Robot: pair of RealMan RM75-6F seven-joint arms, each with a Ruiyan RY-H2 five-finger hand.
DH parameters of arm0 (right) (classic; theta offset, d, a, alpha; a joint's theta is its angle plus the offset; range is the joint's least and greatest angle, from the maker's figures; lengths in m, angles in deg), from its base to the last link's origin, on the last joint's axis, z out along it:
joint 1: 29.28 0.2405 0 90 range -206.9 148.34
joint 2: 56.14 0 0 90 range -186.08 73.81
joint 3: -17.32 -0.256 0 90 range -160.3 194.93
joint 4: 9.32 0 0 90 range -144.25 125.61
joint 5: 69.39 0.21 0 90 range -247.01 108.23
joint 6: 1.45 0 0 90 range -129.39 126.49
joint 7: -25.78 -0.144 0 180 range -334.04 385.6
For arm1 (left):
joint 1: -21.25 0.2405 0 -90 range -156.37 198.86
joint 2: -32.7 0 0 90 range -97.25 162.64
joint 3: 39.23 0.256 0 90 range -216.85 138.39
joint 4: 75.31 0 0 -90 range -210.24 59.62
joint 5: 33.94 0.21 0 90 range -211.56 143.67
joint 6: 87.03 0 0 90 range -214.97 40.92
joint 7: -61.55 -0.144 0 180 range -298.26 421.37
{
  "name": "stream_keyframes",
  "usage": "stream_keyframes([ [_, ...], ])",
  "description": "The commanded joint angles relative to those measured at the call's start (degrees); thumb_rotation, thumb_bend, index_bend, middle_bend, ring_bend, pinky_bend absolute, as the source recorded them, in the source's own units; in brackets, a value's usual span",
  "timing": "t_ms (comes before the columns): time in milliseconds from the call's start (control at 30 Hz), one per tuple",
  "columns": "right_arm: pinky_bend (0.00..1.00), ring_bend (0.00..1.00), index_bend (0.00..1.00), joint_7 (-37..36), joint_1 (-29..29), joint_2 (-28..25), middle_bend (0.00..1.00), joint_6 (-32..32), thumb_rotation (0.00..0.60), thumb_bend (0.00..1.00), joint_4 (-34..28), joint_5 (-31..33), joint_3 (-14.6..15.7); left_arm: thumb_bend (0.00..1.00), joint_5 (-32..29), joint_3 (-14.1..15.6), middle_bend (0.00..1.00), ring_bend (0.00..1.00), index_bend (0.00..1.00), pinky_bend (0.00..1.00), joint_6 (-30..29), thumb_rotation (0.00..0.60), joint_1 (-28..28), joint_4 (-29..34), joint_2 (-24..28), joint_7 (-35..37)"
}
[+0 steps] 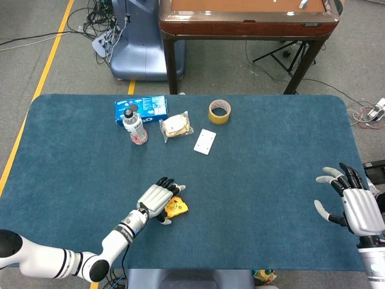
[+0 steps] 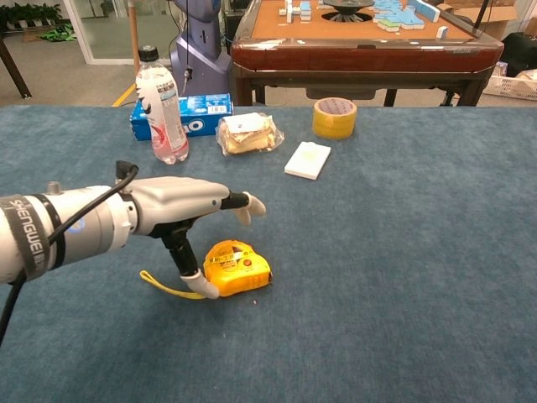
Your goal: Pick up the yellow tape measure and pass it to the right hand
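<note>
The left hand [image 2: 180, 210] hovers spread over the yellow tape measure [image 2: 238, 267] (thumb touching its side) to grasp it, while the right hand [image 1: 356, 208] waits open-fingered.

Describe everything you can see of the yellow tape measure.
The yellow tape measure is a compact, rounded case that looks like plastic, with a label on its upper face. It lies flat on the blue table cloth, a little in front of the middle and left of centre. A thin yellow strap trails from it to the left along the cloth. The left hand is above it, one fingertip touching its left end; it is not lifted.
</note>
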State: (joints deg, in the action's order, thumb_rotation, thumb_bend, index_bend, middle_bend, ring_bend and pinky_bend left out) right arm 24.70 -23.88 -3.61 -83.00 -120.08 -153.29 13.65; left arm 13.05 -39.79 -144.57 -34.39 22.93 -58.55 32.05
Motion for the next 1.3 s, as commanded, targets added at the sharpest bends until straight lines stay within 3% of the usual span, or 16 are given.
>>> stream_keyframes([
  [33,0.0,0.05,0.32,-0.1,-0.1,-0.1,0.2,-0.1,0.6,0.4,0.0,0.0,0.1,0.07,0.2,-0.3,0.16,0.01,0.09,0.0,-0.8,0.6,0.2,-1.3,-1.8,-1.9],
  [600,0.0,0.05,0.32,-0.1,-0.7,-0.6,0.2,-0.8,0.6,0.4,-0.3,0.3,0.0,0.07,-1.3,-3.1,0.16,0.02,0.16,0.0,-1.0,0.6,1.1,-11.2,-7.9,-5.1],
  [1300,0.0,0.05,0.32,0.4,-0.3,-0.6,0.2,-0.2,0.6,0.4,-0.8,0.6,-0.3,0.07,5.8,-2.9,0.29,0.11,0.35,0.0,-0.9,0.6,4.3,-12.4,-7.4,-3.6],
])
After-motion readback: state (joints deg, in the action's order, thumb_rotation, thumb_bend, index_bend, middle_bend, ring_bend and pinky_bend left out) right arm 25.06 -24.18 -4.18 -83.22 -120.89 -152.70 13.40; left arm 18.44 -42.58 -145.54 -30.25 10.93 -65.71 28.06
